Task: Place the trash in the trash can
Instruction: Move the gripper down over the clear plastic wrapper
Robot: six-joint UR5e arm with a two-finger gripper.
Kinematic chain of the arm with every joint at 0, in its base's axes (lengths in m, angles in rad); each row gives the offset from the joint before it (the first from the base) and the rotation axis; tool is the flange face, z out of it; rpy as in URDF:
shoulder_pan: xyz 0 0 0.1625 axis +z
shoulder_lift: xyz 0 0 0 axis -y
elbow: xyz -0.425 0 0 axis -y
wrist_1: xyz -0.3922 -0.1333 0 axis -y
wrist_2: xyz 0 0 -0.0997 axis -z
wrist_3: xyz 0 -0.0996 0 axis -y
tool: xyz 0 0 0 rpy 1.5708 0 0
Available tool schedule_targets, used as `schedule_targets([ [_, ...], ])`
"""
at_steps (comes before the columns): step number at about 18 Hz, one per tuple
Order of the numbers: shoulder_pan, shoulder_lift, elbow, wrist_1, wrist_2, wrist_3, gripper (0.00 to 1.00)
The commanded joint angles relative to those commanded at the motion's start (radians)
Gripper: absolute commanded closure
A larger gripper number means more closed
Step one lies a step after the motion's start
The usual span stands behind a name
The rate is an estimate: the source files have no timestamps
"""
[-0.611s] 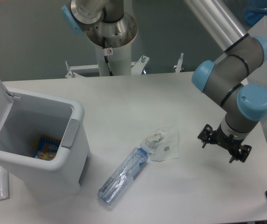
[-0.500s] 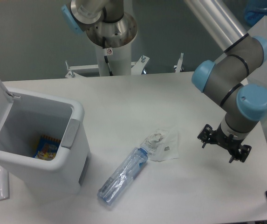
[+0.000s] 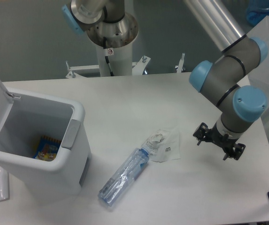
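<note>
Near the bench's right edge, tool [image 3: 218,143] spread, empty, approaching crumpled wrapper [image 3: 162,144]; next, lowering over it, then the bin [image 3: 76,140].

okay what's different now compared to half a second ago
The gripper has shifted a little left, toward the wrapper, and sits slightly higher in the picture. It holds nothing. The wrapper, the bottle and the open trash can lie just as they did.

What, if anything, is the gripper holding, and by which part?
Nothing. The gripper hangs empty, apart from the wrapper and bottle on the table.
</note>
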Motion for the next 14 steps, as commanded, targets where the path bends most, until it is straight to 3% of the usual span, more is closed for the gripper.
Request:
schedule_targets([
  [8, 0.003, 0.083, -0.156, 0.002, -0.011, -0.008, 0.0],
  [14, -0.041, 0.132, -0.269, 0.014, -0.028, -0.084, 0.0],
])
